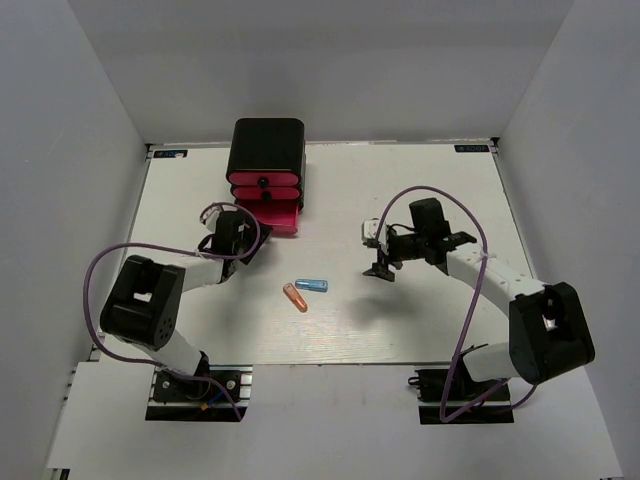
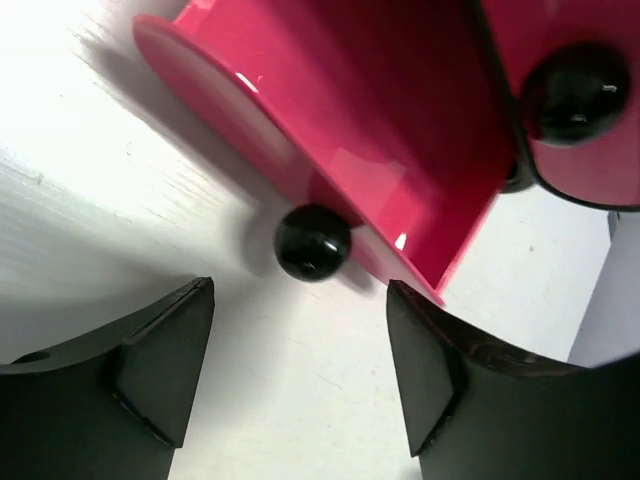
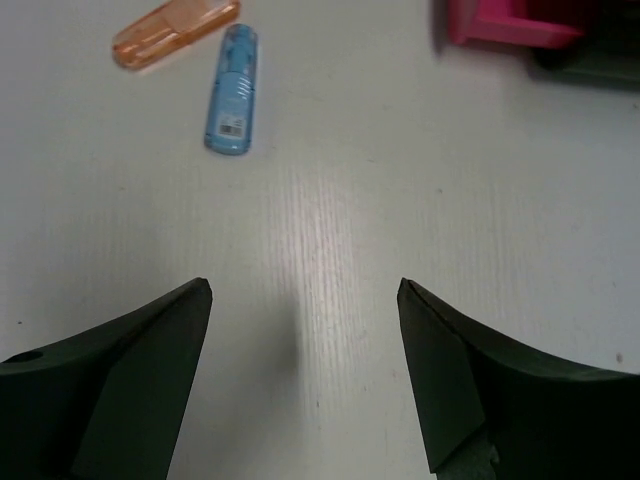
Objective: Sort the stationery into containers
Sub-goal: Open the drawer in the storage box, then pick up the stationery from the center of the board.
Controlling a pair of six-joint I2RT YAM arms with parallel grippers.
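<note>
The containers are pink-red drawers in a black cabinet (image 1: 267, 148) at the back of the table. The lowest drawer (image 1: 272, 218) (image 2: 330, 120) is pulled out, and its black knob (image 2: 312, 242) sits just ahead of my left gripper (image 1: 243, 241) (image 2: 300, 365). That gripper is open and holds nothing. Two pieces of stationery lie mid-table: a light blue capsule (image 1: 312, 285) (image 3: 232, 90) and an orange capsule (image 1: 296, 298) (image 3: 175, 33). My right gripper (image 1: 381, 260) (image 3: 304, 292) hovers to their right, open and empty, over bare table.
A second black knob (image 2: 575, 92) shows on the closed drawer above the pulled one. A corner of the pulled drawer (image 3: 510, 25) appears at the top right of the right wrist view. Grey walls enclose the white table (image 1: 420, 310) on three sides.
</note>
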